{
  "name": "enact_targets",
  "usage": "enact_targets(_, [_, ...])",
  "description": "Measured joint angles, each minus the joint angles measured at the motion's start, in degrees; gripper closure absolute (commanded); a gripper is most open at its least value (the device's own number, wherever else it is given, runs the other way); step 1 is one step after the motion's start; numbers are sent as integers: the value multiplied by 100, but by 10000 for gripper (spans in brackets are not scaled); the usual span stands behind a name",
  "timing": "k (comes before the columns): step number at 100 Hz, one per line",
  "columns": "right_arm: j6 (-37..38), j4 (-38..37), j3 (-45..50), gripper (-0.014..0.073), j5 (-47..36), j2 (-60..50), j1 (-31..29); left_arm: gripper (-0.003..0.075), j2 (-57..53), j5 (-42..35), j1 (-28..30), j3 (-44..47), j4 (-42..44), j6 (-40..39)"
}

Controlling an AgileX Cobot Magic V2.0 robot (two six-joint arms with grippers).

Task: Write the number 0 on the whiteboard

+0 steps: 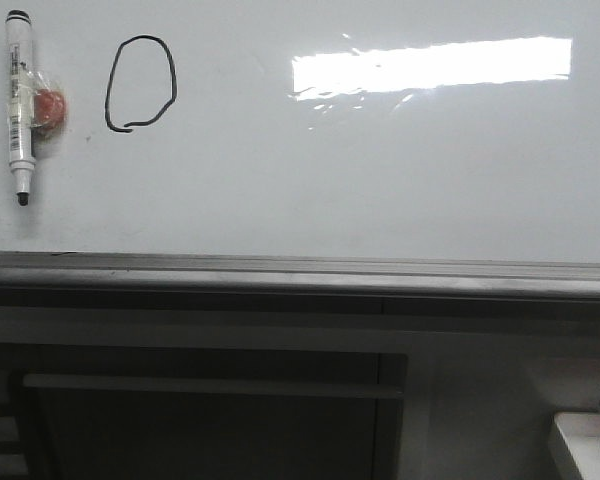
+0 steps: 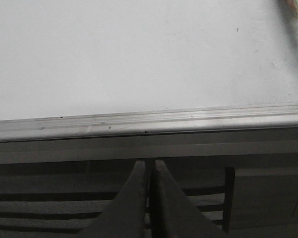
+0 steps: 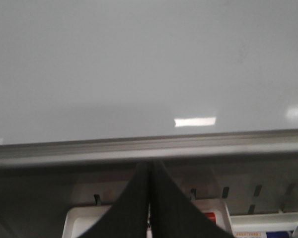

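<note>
The number 0, a thin black lopsided oval with a small gap at its lower left, is drawn on the whiteboard at the upper left of the front view. The board is glossy white with a grey edge rail. A white marker pen with a black tip lies left of the 0, its tip towards the rail. Neither arm shows in the front view. My left gripper is shut and empty, held below the rail. My right gripper is shut and empty, also below the rail.
A small red object lies against the marker. A bright rectangular light reflection lies on the board. Dark cabinet panels stand below the rail. A white tray with a red item is at the lower right; it also shows in the right wrist view.
</note>
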Motion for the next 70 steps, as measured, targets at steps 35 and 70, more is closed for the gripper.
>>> enact_targets(35, [-137, 29, 0, 643, 134, 0, 0, 741, 0, 0, 0, 0, 0, 0])
enact_targets(70, [-159, 29, 0, 644, 134, 0, 0, 741, 0, 0, 0, 0, 0, 0])
